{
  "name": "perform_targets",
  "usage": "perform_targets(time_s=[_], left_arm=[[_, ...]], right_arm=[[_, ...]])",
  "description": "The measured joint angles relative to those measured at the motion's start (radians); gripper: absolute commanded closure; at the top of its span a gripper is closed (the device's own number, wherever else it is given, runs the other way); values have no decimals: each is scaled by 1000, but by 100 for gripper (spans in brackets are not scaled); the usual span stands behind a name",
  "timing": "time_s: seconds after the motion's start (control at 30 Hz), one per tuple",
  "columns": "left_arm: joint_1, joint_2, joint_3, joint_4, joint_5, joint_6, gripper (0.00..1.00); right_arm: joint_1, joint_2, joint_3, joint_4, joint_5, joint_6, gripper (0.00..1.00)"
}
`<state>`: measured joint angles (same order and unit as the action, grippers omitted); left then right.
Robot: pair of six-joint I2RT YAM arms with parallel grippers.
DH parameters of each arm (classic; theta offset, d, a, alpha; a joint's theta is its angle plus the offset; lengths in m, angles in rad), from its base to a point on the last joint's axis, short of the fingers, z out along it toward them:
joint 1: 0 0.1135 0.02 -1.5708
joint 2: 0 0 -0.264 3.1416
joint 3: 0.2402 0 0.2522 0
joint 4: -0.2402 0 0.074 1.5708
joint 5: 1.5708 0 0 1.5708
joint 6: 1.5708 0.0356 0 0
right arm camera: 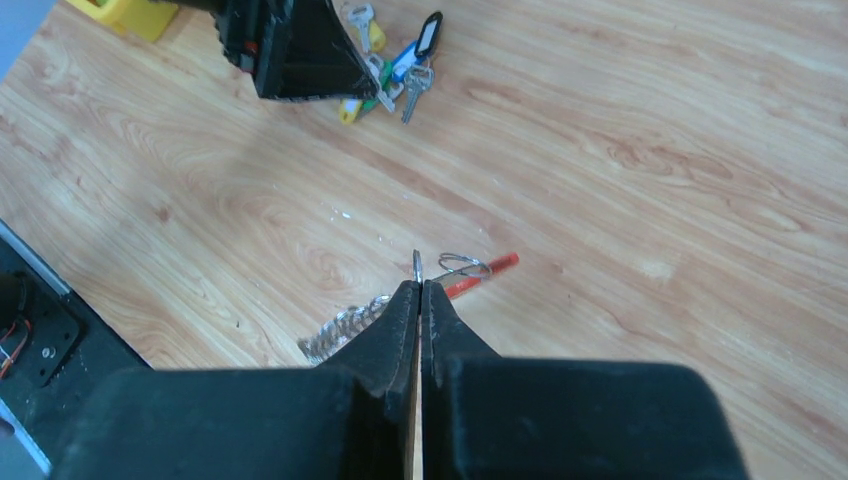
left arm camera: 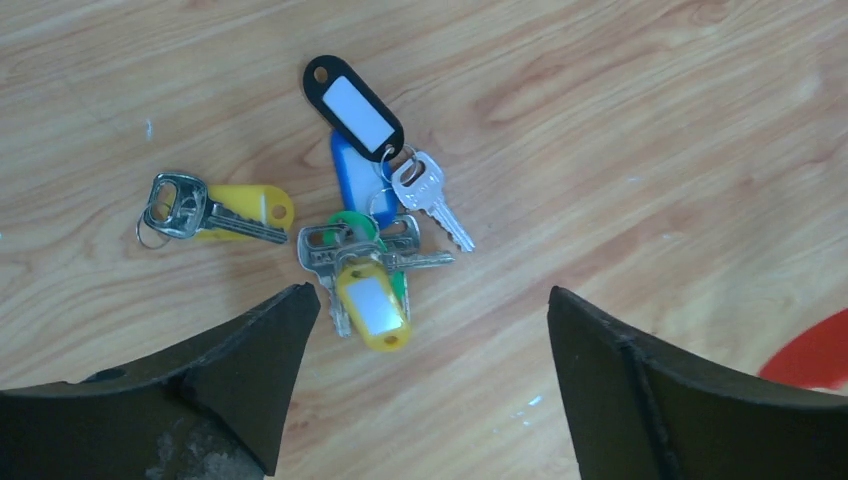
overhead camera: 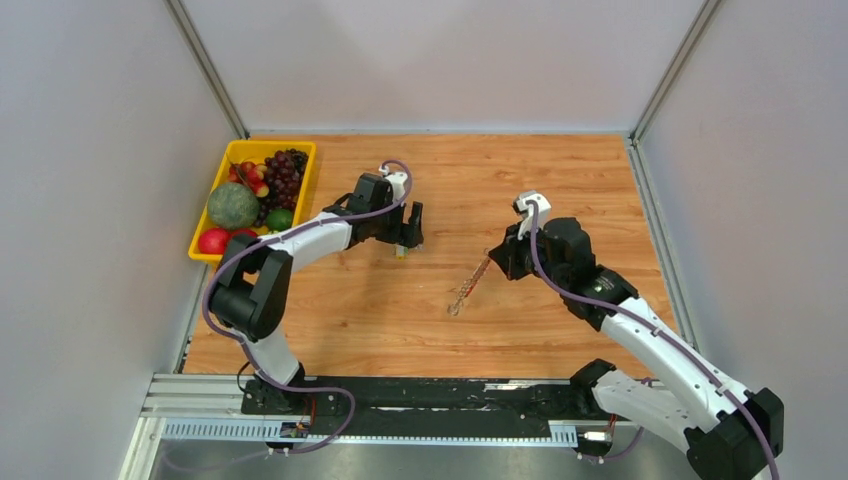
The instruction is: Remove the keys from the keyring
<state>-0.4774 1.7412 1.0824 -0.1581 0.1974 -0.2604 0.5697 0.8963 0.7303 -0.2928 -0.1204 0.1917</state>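
The red keyring (right arm camera: 487, 270) shows edge-on just past my right gripper (right arm camera: 421, 283), beside a thin wire ring (right arm camera: 462, 265). The fan of grey keys (right arm camera: 340, 330) trails left of the fingers. My right gripper is shut, and a thin metal sliver of that keyring pokes up between its tips. From above, the keyring (overhead camera: 480, 270) and keys (overhead camera: 462, 298) slant down-left from the right gripper (overhead camera: 497, 262). My left gripper (left arm camera: 430, 292) stands open just above a loose cluster of tagged keys (left arm camera: 370, 250), holding nothing. A red patch (left arm camera: 815, 350) shows at that view's right edge.
A yellow bin (overhead camera: 270, 146) of fruit stands at the back left of the wooden table. Grey walls close in the left, back and right sides. A black rail (overhead camera: 430, 395) with the arm bases runs along the near edge.
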Motion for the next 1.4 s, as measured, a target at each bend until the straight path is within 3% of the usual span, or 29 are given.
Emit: perform_targets(time_s=[0.13, 0.33, 0.37, 0.43, 0.47, 0.57, 0.7, 0.8, 0.9, 0.93, 1.2, 1.4], left_arm=[[0, -77, -23, 13, 7, -15, 0], [0, -356, -119, 4, -15, -32, 0], [0, -391, -126, 2, -18, -36, 0], [0, -471, -150, 2, -29, -53, 0], [0, -508, -169, 4, -35, -64, 0], [0, -607, -239, 5, -66, -105, 0], [0, -740, -324, -26, -123, -167, 0], [0, -820, -323, -82, -188, -190, 0], [0, -874, -293, -155, -263, -200, 0], [-1, -890, -274, -189, -299, -203, 0], [0, -1030, -210, -350, -523, -177, 0], [0, -1171, -307, -343, -554, -135, 0]], right_arm=[[-2, 47, 14, -31, -10, -2, 98], [-8, 236, 66, -13, 7, -3, 100], [-13, 274, 82, 3, 12, -3, 96], [-26, 361, 124, 46, 24, -3, 60], [-32, 399, 144, 60, 29, 2, 49], [-52, 525, 217, 78, 67, 13, 36], [-62, 554, 234, 81, 146, 42, 27], [-63, 508, 233, 81, 215, 72, 21], [-63, 408, 225, 84, 280, 85, 2], [-63, 352, 214, 89, 303, 87, 0], [-63, -119, 72, 96, 368, 87, 0], [-63, -364, -45, 36, 443, 85, 0]])
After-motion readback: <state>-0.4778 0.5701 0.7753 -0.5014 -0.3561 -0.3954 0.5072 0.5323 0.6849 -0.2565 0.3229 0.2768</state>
